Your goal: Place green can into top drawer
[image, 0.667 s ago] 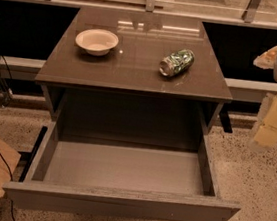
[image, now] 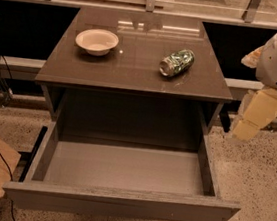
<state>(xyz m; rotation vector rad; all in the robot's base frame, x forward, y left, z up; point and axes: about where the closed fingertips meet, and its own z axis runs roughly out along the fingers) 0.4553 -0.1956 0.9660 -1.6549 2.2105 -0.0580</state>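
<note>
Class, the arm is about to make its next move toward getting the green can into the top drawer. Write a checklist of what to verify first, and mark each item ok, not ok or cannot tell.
1. Top drawer pulled open: ok.
2. Room on the drawer's floor for the can: ok.
3. Green can in the open: ok. It lies on its side on the cabinet top, right of centre.
4. Bowl clear of the can: ok. It stands apart, to the left.
5. Gripper holding the can: not ok. It hangs beyond the cabinet's right edge, above the top's level.
</note>
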